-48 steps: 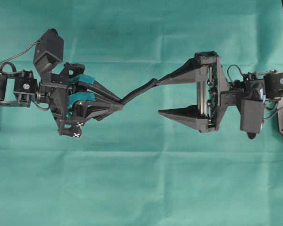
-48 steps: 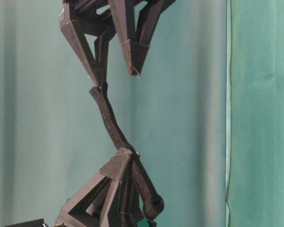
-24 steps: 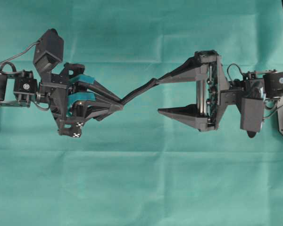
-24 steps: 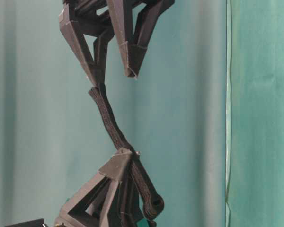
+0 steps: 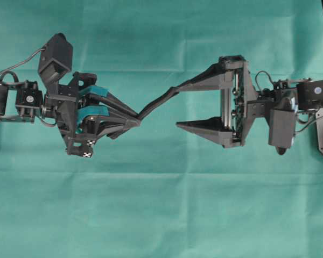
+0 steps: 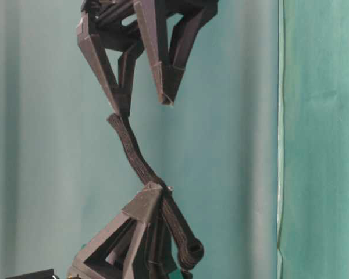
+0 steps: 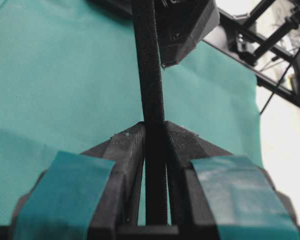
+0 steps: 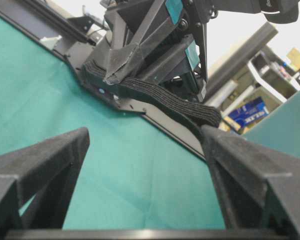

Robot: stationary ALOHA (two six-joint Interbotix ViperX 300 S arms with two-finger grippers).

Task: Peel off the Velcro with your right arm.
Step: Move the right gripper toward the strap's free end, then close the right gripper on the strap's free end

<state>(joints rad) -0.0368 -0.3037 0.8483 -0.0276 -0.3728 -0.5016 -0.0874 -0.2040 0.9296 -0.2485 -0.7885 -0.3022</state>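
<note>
Above a teal cloth-covered table (image 5: pixel 161 215), two black robot arms are meeting at mid-frame. The left gripper (image 5: pixel 135 119), its fingers (image 7: pixel 65 197) patched with teal tape, is clamping the thin, flexible black Velcro strap (image 5: pixel 160 102) partway along its length; its jaws are standing nearly together with the strap pinched between the tips, as the left wrist view shows, where the strap (image 7: pixel 151 85) is running straight up out of the closed fingertips. In the table-level view a rounded, looped end of the strap is hanging down behind the left gripper's fingers, while the free length (image 6: pixel 134 156) is curving upward.

From the right, the right arm (image 5: pixel 290 115) with plain all-black pointed wedge fingers is presenting its gripper (image 5: pixel 178 105) with jaws standing wide apart. In the overhead view, the far finger's tip is lying against the strap's free end, while the near finger (image 5: pixel 204 129) is standing well clear of it, so nothing is being gripped on this side. The right wrist view is showing the same: the strap (image 8: pixel 165 97) is arching from the left gripper across to the tip of one finger (image 8: pixel 240 155), with bare teal cloth showing through the broad gap between the two fingers. The strap is hanging in the air between the two grippers, clear of the table.
</note>
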